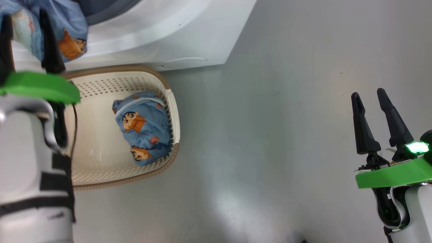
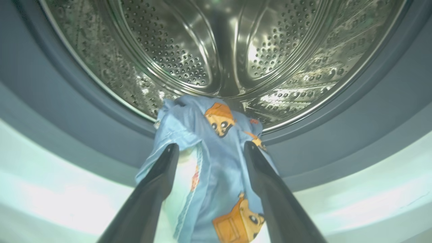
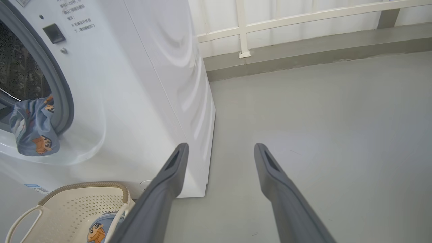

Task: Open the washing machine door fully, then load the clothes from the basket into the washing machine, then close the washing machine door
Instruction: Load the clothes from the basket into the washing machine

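Jaws of the left gripper (image 2: 211, 146) were seen spread wide at the mouth of the washing machine (image 1: 168, 30), pinching nothing. A light-blue garment (image 2: 216, 135) was draped over the grey gasket (image 2: 84, 111) between them, partly inside the steel drum (image 2: 216, 50), partly hung down the front. Jaws of the right gripper (image 1: 368, 94) were spread and empty over bare floor (image 1: 270, 135), well apart. Loading was judged to be under way. A second garment (image 1: 145, 131) was seen lying in the basket (image 1: 173, 111); next, the draped one would need to be pushed fully inside, then the other fetched.
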### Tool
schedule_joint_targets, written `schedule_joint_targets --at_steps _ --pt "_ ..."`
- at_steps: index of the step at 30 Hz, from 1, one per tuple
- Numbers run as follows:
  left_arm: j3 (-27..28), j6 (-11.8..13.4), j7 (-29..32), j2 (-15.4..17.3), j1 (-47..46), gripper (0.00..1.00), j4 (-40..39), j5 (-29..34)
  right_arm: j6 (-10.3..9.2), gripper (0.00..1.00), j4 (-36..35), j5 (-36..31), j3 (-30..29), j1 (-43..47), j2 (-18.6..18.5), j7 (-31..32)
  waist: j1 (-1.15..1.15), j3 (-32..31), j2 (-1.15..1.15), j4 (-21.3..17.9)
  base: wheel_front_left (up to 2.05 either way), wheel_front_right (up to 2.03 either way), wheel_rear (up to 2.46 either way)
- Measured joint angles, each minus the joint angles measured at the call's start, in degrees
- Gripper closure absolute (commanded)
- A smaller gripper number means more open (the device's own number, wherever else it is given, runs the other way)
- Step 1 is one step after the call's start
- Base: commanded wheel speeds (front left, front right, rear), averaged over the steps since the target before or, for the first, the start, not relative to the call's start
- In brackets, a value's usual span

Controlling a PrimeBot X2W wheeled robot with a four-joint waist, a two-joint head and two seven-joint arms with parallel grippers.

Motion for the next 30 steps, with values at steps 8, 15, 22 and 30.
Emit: schedule_joint_targets --at_steps 8,15,22,30 --pt "-0.2 -0.5 0.0 -1.3 10.4 0.00 -6.8 -0.2 0.00 0.00 -0.3 -0.2 -1.0 1.4 -0.8 0.0 0.00 -1.0 0.00 1.9 0.00 0.00 0.00" --pt "-1.9 0.1 0.0 -1.7 17.3 0.00 -12.3 0.1 0.00 0.00 -0.2 -0.2 -1.7 2.4 -1.8 0.0 0.00 -1.9 0.00 2.9 0.00 0.00 0.00" --pt "-4.5 2.6 0.0 -1.9 26.2 0.00 -18.7 -2.7 0.00 0.00 -0.1 -0.2 -1.7 2.5 -2.1 0.0 0.00 -2.9 0.00 3.0 0.00 0.00 0.00" --pt "-7.0 5.2 0.0 -1.9 31.9 0.00 -23.4 -4.5 0.00 0.00 -0.1 -0.2 -1.8 3.2 -2.8 0.0 0.00 -3.2 0.00 2.9 0.00 0.00 0.00"
